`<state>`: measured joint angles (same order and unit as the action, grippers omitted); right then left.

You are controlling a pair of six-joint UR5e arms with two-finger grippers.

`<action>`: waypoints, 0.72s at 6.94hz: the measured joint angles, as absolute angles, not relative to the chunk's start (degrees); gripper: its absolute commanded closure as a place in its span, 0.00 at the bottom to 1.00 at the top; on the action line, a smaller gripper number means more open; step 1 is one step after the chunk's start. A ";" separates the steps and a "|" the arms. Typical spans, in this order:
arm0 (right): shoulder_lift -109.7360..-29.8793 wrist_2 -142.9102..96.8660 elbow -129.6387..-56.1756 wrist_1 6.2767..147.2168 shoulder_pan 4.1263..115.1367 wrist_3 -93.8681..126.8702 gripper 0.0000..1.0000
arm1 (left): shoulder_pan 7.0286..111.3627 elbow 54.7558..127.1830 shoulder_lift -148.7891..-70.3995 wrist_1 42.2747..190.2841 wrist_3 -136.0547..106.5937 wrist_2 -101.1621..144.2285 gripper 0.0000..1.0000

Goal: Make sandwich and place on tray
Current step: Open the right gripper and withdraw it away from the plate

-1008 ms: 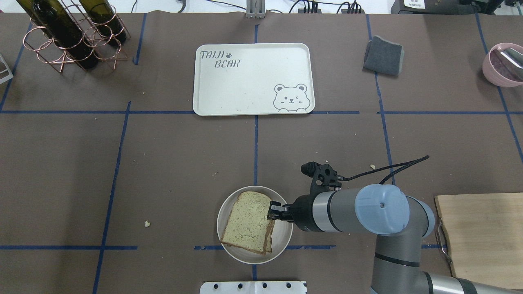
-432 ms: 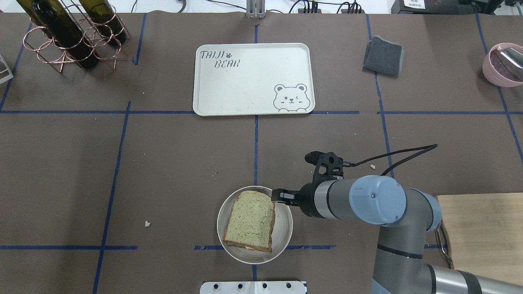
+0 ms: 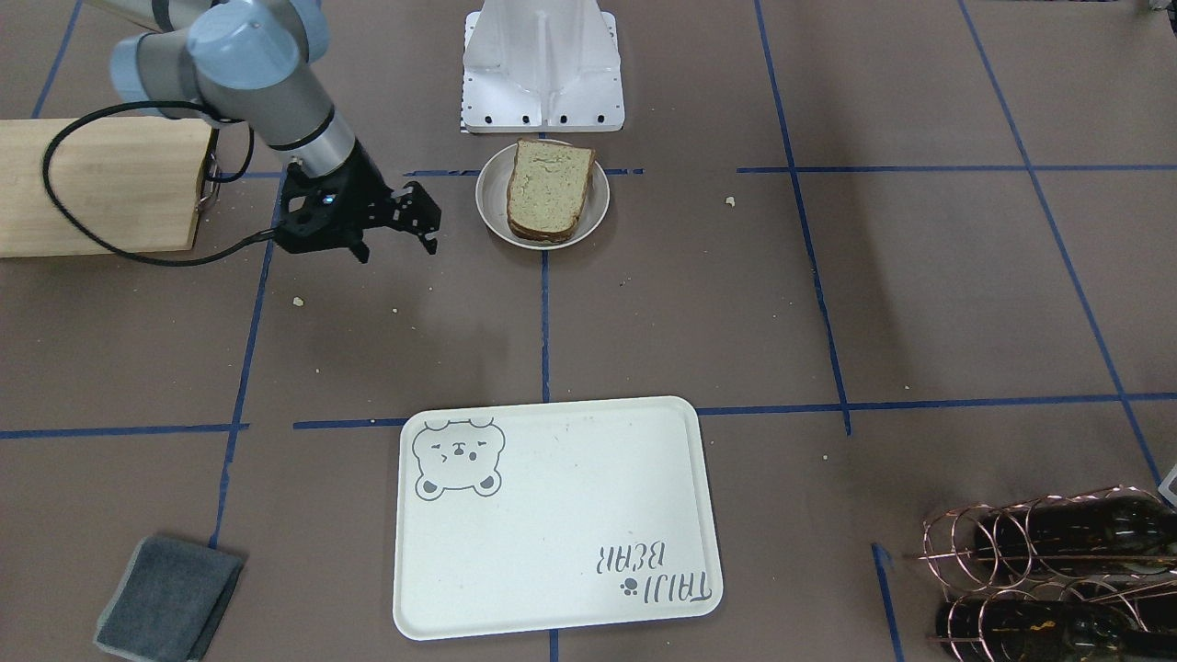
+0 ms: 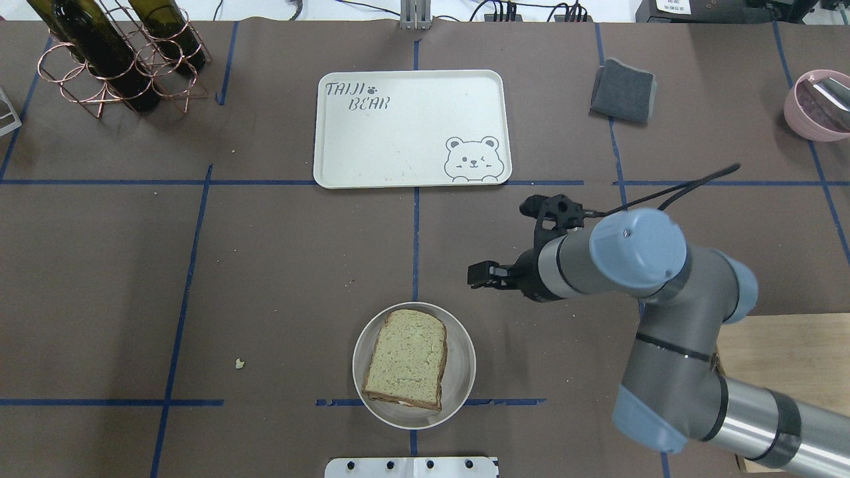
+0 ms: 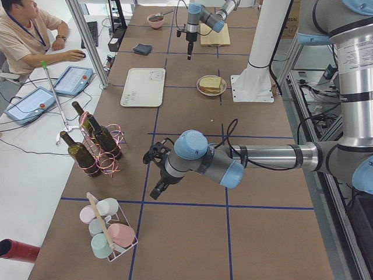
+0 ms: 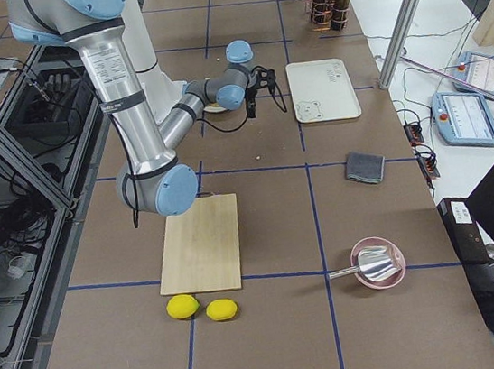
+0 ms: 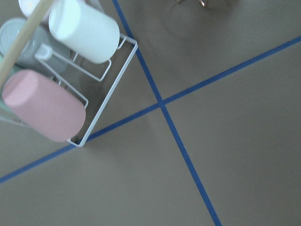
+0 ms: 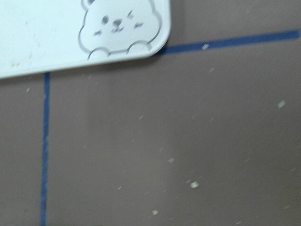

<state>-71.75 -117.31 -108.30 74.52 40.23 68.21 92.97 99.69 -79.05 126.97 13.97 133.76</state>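
The sandwich [image 4: 405, 358], speckled tan bread with brown crust, lies in the round off-white bowl [image 4: 463, 372] at the near middle of the table. It also shows in the front-facing view [image 3: 549, 188]. The egg is hidden under the top slice. The cream tray [image 4: 412, 126] with the bear face sits empty at the far middle, and its corner shows in the right wrist view [image 8: 70, 33]. My right gripper [image 4: 481, 273] is open and empty, above the table between bowl and tray, to the bowl's right. My left gripper [image 5: 156, 192] shows only in the left side view, open and empty.
A copper rack with wine bottles [image 4: 113, 53] stands far left. A grey cloth [image 4: 623, 89] and a pink bowl [image 4: 813, 103] are far right. A wooden cutting board [image 4: 790, 372] lies near right, with two lemons [image 6: 183, 306] beside it. A cup rack [image 7: 70, 70] is under the left wrist.
My right gripper let go of the top bread slice, which settled flat on the sandwich. The gripper then drew away from the bowl, toward the tray and to the right.
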 measured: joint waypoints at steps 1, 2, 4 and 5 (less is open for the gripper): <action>-73.91 -120.97 -108.71 77.41 46.41 60.34 0.00 | 92.23 98.82 -79.75 135.03 12.43 135.35 0.00; -77.73 -123.13 -109.51 78.84 51.47 52.05 0.00 | 90.32 98.55 -80.51 138.41 7.00 138.61 0.00; -86.97 -126.84 -110.57 79.57 61.85 35.75 0.00 | 81.01 102.08 -81.43 141.78 -8.65 139.83 0.00; -91.67 -127.83 -110.61 79.66 66.67 28.14 0.00 | 75.03 104.63 -81.86 143.44 -14.33 136.81 0.00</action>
<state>-91.67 -127.83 -110.61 79.66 66.67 28.14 75.03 104.63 -81.86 143.44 -14.33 136.81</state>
